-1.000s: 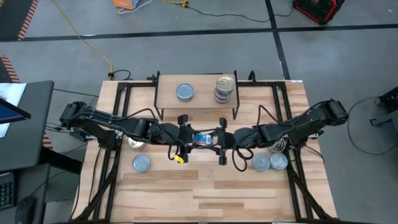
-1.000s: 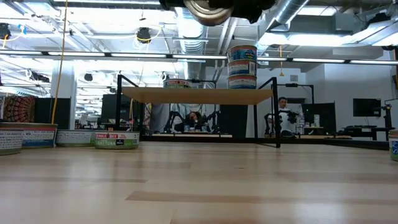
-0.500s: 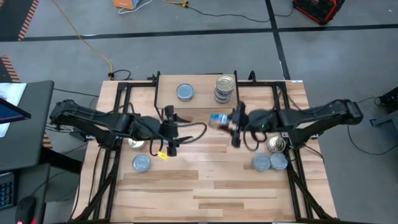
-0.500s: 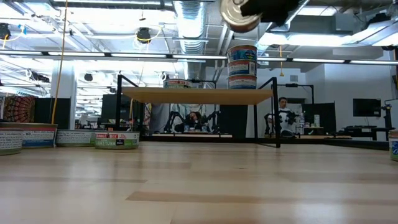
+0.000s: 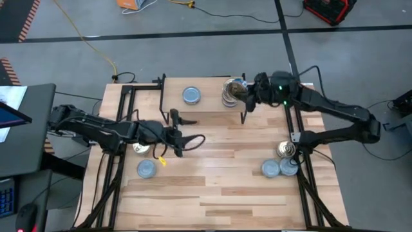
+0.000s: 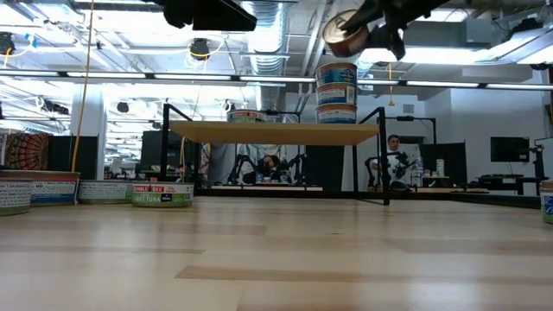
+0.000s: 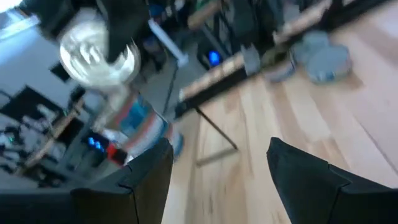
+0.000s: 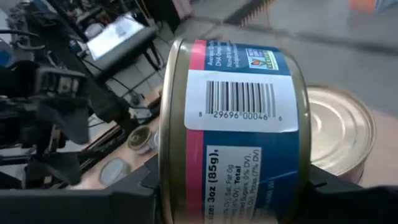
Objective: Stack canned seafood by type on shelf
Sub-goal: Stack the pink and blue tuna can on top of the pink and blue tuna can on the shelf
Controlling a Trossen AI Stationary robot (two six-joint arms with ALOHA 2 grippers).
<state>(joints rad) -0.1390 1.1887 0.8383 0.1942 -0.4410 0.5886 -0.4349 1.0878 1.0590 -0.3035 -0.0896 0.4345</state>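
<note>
High view: the right tool [image 5: 243,92] hangs over the shelf [image 5: 206,96], pinching a blue-labelled tin [image 5: 237,89] above the stack of tins [image 5: 229,98] at the shelf's right end. A lone bluish-topped tin [image 5: 191,96] sits apart, left of the stack. The left tool [image 5: 175,136] rests over the tabletop [image 5: 212,187] near its left side, fingers spread and empty. Loose tins [image 5: 279,167] lie at the right edge and two more tins [image 5: 146,169] at the left.

Low view: the held tin [image 6: 344,34] is tilted on edge just above the stack [image 6: 336,92], apparently not touching it.

Left wrist view: blurred; the spread fingers [image 7: 311,177] frame the tabletop, the far stack left of them, little more can be told.

Right wrist view: the tin [image 8: 236,130] is clamped by its flat faces, with the stack's top [image 8: 339,130] close behind.

Released while tilted, the tin could land on its rim, roll off, or knock the tall stack over; it needs levelling and centring first.
</note>
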